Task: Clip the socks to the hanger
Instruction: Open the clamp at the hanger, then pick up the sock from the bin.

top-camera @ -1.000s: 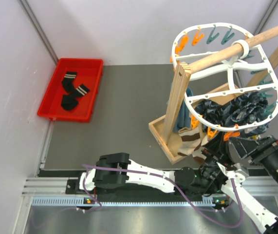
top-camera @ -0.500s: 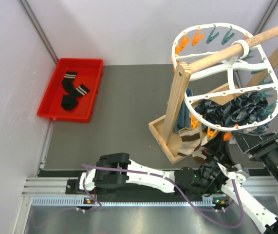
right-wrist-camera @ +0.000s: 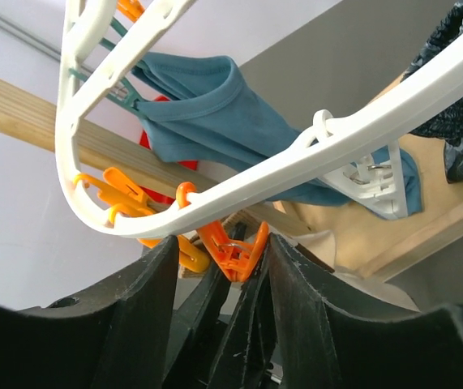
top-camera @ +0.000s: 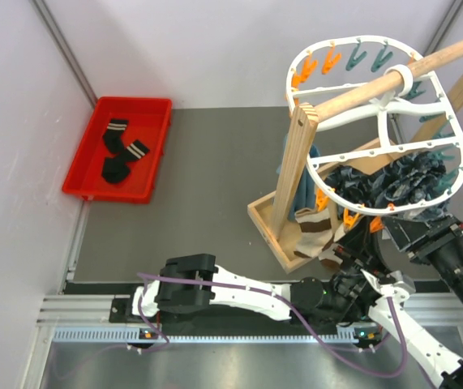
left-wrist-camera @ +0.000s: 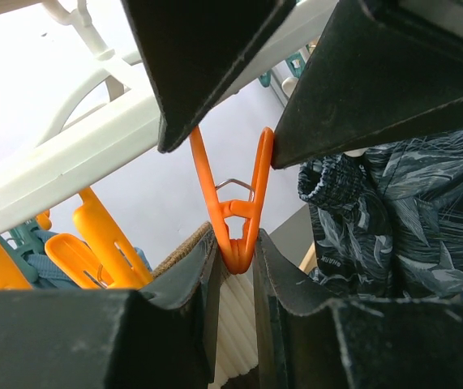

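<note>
Your left claw (left-wrist-camera: 235, 243) clamped on banded sock (left-wrist-camera: 233, 324), sock held touching tip of orange peg (left-wrist-camera: 229, 212). Your right claw (right-wrist-camera: 221, 243) is closing on that peg's handles. Peg dangles from hanger (right-wrist-camera: 361, 120) rim.

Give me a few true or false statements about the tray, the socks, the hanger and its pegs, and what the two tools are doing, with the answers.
1. The red tray holds black socks with white-striped cuffs. True.
2. The hanger hangs from a metal rail. False: it hangs on a wooden pole.
3. Every peg on the hanger is teal. False: there are orange pegs as well as teal pegs.
4. The right tool has its fingers on either side of an orange peg. True.
5. The left tool is empty. False: the cream ribbing of a banded sock sits between its fingers.
</note>
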